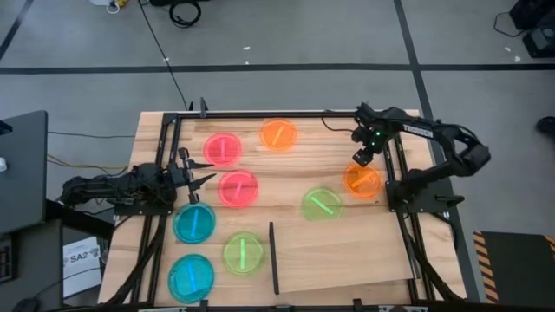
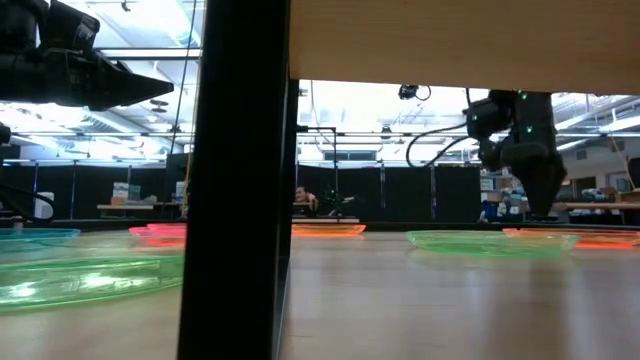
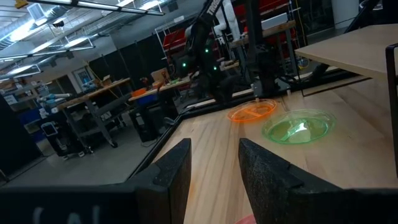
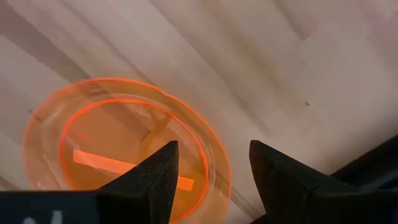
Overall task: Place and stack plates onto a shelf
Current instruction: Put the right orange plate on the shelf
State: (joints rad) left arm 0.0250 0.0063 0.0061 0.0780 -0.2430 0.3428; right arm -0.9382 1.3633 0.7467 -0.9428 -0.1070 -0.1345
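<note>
Several translucent plates lie flat on the planked tabletop: two pink [image 1: 223, 148] [image 1: 238, 188], two orange [image 1: 278, 134] [image 1: 362, 180], two green [image 1: 322, 203] [image 1: 243, 252] and two blue [image 1: 193, 223] [image 1: 190, 277]. The shelf [image 1: 347, 256], a pale board with a black strip [image 1: 273, 257], stands at the near right, raised above the table in the low view [image 2: 460, 40]. My right gripper [image 1: 360, 159] is open, pointing down just above the right orange plate's far edge [image 4: 124, 149]. My left gripper [image 1: 206, 172] is open and empty, level above the table at the left, beside the nearer pink plate.
Black frame rails run along the table's left [image 1: 165, 156] and right [image 1: 401, 173] sides. The shelf's black strip shows as a broad dark post in the low view [image 2: 240, 180]. Bare wood lies between the plates at the table's middle [image 1: 286, 178].
</note>
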